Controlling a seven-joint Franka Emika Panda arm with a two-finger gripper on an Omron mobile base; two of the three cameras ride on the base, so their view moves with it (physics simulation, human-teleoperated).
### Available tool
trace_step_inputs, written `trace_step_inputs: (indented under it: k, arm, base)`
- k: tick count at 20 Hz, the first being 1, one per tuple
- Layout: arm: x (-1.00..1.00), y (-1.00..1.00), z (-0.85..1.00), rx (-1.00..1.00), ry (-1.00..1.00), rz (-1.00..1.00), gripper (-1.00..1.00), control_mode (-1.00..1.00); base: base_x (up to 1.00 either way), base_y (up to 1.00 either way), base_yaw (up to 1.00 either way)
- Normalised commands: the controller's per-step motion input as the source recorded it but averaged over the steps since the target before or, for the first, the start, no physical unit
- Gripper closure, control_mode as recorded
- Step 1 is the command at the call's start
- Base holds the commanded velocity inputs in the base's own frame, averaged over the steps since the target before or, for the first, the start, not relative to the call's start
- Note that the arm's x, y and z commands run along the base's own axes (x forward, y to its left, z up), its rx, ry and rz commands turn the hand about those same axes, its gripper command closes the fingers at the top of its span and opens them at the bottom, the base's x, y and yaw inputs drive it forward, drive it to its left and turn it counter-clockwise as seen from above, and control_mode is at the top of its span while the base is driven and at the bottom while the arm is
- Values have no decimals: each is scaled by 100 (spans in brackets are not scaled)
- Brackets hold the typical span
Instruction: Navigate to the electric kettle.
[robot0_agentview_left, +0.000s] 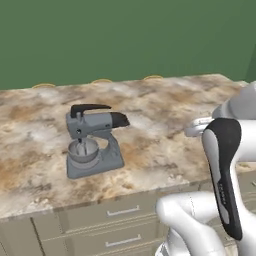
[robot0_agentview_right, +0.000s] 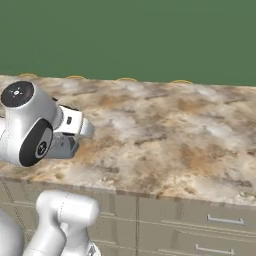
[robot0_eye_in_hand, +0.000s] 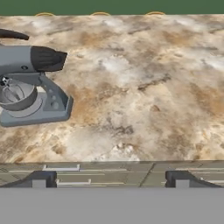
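Note:
The lime-green electric kettle is out of view. My gripper (robot0_eye_in_hand: 110, 180) hangs over the front edge of a marbled brown countertop (robot0_eye_in_hand: 144, 87), with its two dark fingertips (robot0_eye_in_hand: 40, 179) set wide apart and nothing between them, so it is open. The white arm (robot0_agentview_left: 225, 170) folds up at the right of the left base view. In the right base view the arm (robot0_agentview_right: 30, 130) stands at the left.
A grey stand mixer (robot0_agentview_left: 92, 140) with a black handle and a metal bowl stands on the left part of the counter, and it is also in the hand view, mixer (robot0_eye_in_hand: 30, 87). Drawers with handles (robot0_agentview_left: 122, 212) run under the counter. A green wall (robot0_agentview_left: 125, 35) is behind.

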Motion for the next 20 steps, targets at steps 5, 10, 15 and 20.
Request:
trace_step_inputs:
  k: [5,10,15,20]
  arm:
    - [0,0,0,0,0,0,-100,100]
    - [0,0,0,0,0,0,-100,100]
    - [0,0,0,0,0,0,-100,100]
    - [0,0,0,0,0,0,-100,100]
  base:
    - [-8,-80,-67]
    - [0,-2,-99]
    - [0,0,-100]
    - [0,0,-100]
